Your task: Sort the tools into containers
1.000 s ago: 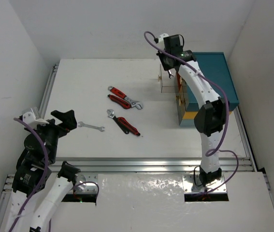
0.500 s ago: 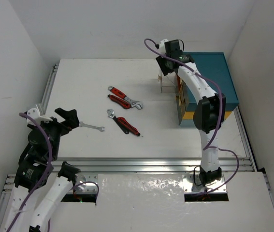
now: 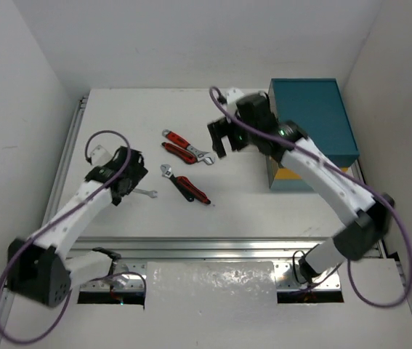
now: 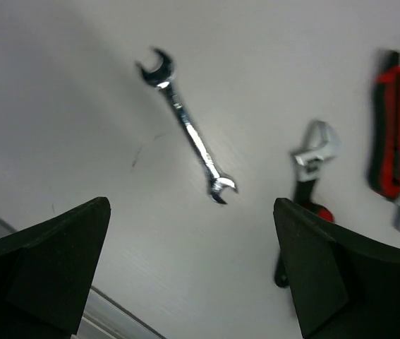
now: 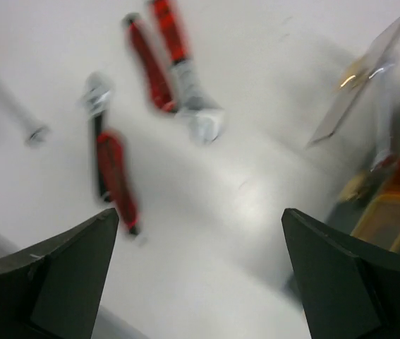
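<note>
Two robot arms work over a white counter (image 3: pixel 264 211) strewn with small tools, a teal drawer box (image 3: pixel 314 109) standing at the right of the overhead frame. The left hand (image 3: pixel 129 174), fingers spread wide and holding nothing, hangs right over a thin silver spanner (image 4: pixel 188 131) that lies flat on the counter at centre left; in the left wrist view the spanner sits between the two dark fingers, slanting from upper left to lower right. The right hand (image 3: pixel 224 138), also wide apart and empty, hovers at centre frame, just right of a red-handled adjustable wrench and a red-and-black hand tool (image 3: pixel 187 147) lying side by side. A second adjustable wrench (image 3: pixel 184 184) lies below them, near the spanner.

The step in hand looks like the pick-up of the spanner. The next move would call for the left hand to drop straight down and close across the thin shank, a flat piece of steel that may be hard to lift cleanly off a smooth surface.

The right wrist view is blurred; the box's yellow lower band (image 5: pixel 390 219) shows at its right edge. Plain white walls enclose the counter, and an aluminium rail (image 3: pixel 227 247) runs along its near edge.
</note>
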Robot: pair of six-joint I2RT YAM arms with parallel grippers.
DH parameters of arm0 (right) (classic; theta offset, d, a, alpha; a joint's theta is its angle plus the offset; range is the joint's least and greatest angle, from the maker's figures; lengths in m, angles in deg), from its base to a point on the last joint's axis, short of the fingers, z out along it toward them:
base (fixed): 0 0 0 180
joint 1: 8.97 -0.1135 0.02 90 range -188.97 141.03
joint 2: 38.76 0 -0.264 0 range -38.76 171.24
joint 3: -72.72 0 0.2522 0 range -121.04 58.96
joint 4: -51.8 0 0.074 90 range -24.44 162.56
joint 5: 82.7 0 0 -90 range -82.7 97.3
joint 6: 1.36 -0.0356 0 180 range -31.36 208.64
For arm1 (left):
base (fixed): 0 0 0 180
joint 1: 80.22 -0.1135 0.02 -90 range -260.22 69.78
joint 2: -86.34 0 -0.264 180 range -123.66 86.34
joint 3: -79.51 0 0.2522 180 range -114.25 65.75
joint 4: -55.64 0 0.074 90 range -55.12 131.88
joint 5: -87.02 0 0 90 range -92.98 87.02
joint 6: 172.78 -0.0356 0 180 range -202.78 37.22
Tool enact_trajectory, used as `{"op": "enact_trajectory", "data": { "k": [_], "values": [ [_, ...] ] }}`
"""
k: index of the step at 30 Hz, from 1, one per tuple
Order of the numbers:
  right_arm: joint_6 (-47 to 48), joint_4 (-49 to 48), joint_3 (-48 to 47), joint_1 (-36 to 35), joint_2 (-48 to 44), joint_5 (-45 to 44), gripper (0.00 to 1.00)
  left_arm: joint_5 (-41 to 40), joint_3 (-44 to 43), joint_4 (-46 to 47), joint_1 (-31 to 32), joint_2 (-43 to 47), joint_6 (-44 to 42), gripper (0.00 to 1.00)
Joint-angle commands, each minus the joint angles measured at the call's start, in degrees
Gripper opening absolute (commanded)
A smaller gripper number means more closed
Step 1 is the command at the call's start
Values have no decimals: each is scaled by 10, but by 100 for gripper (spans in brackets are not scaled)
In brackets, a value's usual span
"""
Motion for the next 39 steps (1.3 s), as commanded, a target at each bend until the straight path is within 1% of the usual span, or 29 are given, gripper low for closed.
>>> {"op": "enact_trajectory", "data": {
  "k": [1, 2, 3, 4, 5, 6, 8, 10, 11, 14, 16, 19, 20, 21, 22, 24, 26, 27, 29, 30, 31, 34, 35, 36, 37, 39],
  "values": [
    [-113, -49, 172, -17, -114, 53, 99, -53, -61, -43, -9, -96, 139, 99],
    [-122, -64, 255, -22, -138, 53, 99, -46, -70, -38, -23, -136, 140, 99],
    [-128, -85, 285, -37, -158, 53, 99, -33, -81, -32, -32, -153, 140, 98],
    [-136, -84, 310, -40, -185, 53, 99, -4, -82, -4, -42, -169, 131, 97],
    [-139, -82, 343, -45, -195, 49, 99, 16, -80, 13, -69, -198, 125, 96],
    [-141, -77, 356, -51, -205, 53, 99, 50, -79, 24, -80, -213, 122, 94],
    [-142, -75, 387, -52, -234, 53, 99, 73, -81, 43, -103, -259, 124, 93],
    [-140, -77, 411, -52, -259, 66, 99, 94, -86, 43, -108, -299, 135, 92],
    [-136, -77, 415, -52, -265, 72, 99, 101, -89, 43, -108, -312, 139, 90],
    [-130, -80, 426, -53, -275, 82, 99, 135, -87, 63, -108, -368, 146, 89],
    [-128, -83, 430, -53, -275, 87, 99, 140, -83, 71, -108, -383, 148, 81],
    [-123, -89, 439, -54, -274, 96, 99, 148, -64, 98, -114, -398, 148, 62],
    [-121, -94, 441, -53, -276, 100, 99, 151, -52, 103, -116, -400, 148, 51],
    [-121, -96, 443, -54, -276, 105, 99, 155, -46, 112, -118, -403, 147, 46],
    [-120, -101, 444, -53, -276, 111, 99, 156, -38, 117, -122, -408, 146, 39],
    [-118, -106, 445, -54, -277, 126, 99, 170, -18, 137, -132, -420, 139, 35],
    [-114, -115, 444, -54, -277, 146, 99, 186, -5, 150, -140, -434, 129, 27],
    [-114, -117, 443, -54, -277, 165, 99, 185, -8, 147, -144, -441, 121, 27],
    [-116, -125, 443, -54, -276, 182, 99, 184, -11, 145, -149, -437, 111, 20],
    [-117, -134, 444, -54, -276, 201, 99, 186, -8, 148, -153, -431, 105, 5],
    [-120, -140, 446, -54, -276, 211, 99, 193, -1, 160, -154, -427, 97, 0],
    [-130, -177, 458, -53, -276, 270, 99, 195, 20, 184, -155, -396, 46, 0],
    [-132, -192, 466, -54, -276, 292, 99, 201, 27, 198, -154, -371, 32, 0],
    [-140, -236, 473, -54, -271, 338, 99, 212, 51, 216, -152, -353, 14, 0],
    [-146, -263, 490, -53, -268, 358, 99, 236, 62, 251, -147, -315, -6, 0],
    [-178, -331, 498, -54, -244, 390, 99, 263, 100, 296, -138, -270, -33, 0]
  ]
}}
